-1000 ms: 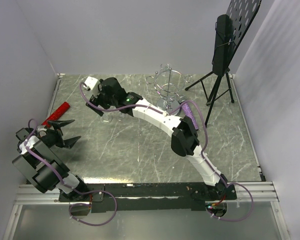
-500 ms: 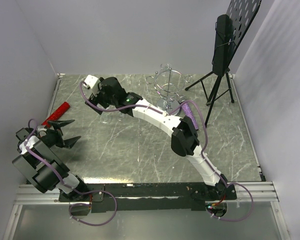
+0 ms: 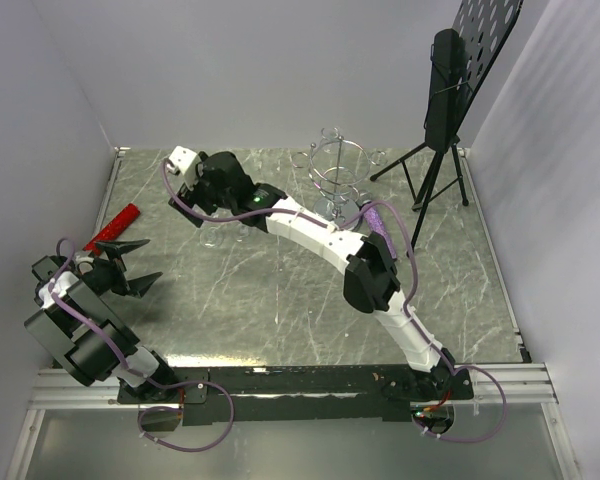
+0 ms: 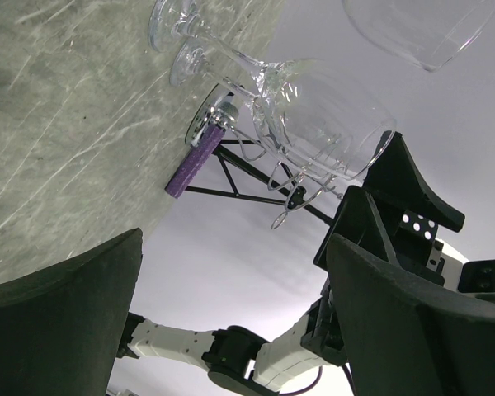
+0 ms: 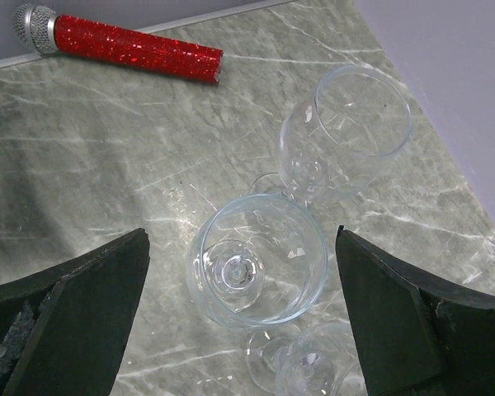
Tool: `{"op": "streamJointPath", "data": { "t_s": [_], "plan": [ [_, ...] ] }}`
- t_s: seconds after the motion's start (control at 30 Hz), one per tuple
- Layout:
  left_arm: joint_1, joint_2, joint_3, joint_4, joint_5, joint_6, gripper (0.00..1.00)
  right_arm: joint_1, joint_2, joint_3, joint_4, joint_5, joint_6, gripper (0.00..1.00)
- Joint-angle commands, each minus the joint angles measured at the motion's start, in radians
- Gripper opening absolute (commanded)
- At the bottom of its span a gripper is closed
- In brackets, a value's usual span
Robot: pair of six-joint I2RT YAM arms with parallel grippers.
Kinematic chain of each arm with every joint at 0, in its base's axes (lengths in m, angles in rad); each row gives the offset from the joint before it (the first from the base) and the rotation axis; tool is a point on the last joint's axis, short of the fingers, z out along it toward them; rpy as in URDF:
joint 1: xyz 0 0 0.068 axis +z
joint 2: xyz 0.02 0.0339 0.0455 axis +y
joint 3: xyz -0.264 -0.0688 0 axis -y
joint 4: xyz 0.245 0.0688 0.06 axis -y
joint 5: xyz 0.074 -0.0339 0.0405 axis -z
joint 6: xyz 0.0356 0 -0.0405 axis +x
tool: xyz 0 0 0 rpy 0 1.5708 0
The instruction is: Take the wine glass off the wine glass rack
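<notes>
The chrome wire wine glass rack [image 3: 334,170] stands at the far middle of the table; I cannot make out a glass on it. Its disc base also shows in the left wrist view [image 4: 205,115]. Three clear wine glasses stand upright on the table, close together. In the right wrist view the middle wine glass [image 5: 256,260] is directly below my open right gripper [image 5: 242,233], with a second glass [image 5: 346,132] beyond it and a third [image 5: 313,371] nearer. My right gripper [image 3: 212,205] hovers over them at the far left. My left gripper [image 3: 150,260] is open and empty at the near left.
A red glitter microphone [image 3: 113,228] lies by the left wall and also shows in the right wrist view [image 5: 124,45]. A purple object [image 3: 380,222] lies near the rack base. A tall black tripod stand [image 3: 445,110] with a perforated panel stands at the far right.
My right gripper has lifted slightly above the glasses and stays open. The left arm has not moved.
</notes>
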Motion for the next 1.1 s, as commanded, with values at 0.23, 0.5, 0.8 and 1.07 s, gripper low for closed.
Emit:
{"op": "streamJointPath", "data": {
  "t_s": [0.23,0.5,0.8,1.07],
  "plan": [
    [0.006,-0.050,0.040,0.013,0.002,-0.020,0.96,0.016,-0.157,-0.011,0.037,0.007,0.021,1.00],
    [0.006,0.004,0.245,-0.129,-0.097,0.146,0.98,0.013,-0.382,-0.179,-0.024,0.071,-0.053,1.00],
    [-0.016,0.074,0.526,-0.349,-0.347,0.504,0.96,-0.213,-0.758,-0.494,-0.140,0.035,-0.071,0.97],
    [-0.023,-0.067,0.528,-0.219,-0.515,0.706,1.00,-0.330,-0.841,-0.614,-0.103,0.008,-0.174,0.82]
  ]
}}
